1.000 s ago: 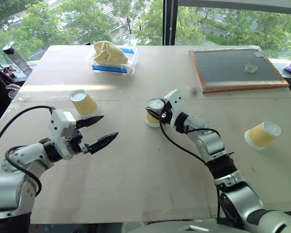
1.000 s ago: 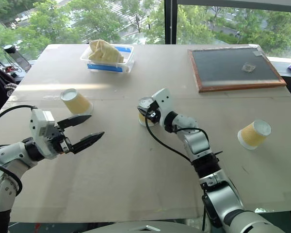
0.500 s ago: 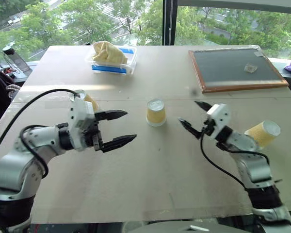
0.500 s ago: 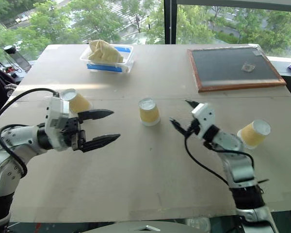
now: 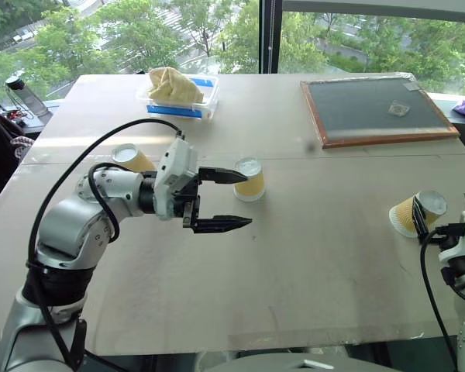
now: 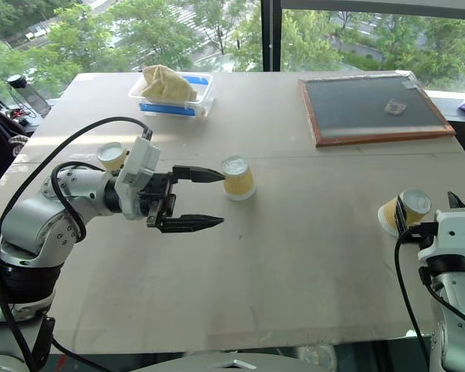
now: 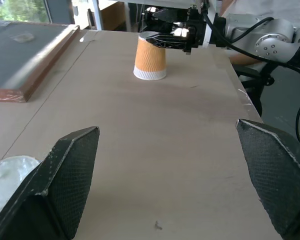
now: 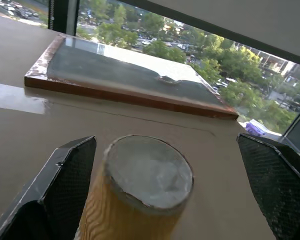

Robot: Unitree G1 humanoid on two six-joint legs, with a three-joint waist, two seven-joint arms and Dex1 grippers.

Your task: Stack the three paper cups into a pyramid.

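Open left pincer (image 7: 172, 175) — inverted cup (image 7: 150, 57) beyond.

Paper cups (image 5: 249, 180): ribbed matt sides. Worktop (image 5: 294, 256): matt pale wood. My end effector fingers (image 7: 72, 170): textured black plastic.

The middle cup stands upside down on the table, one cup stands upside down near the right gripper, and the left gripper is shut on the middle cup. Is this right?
Not quite. The left gripper is open, not shut on the middle cup; its fingers are spread beside the cup, as the left eye view shows. The cup does stand upside down on the table, and another cup stands upside down near the right gripper.
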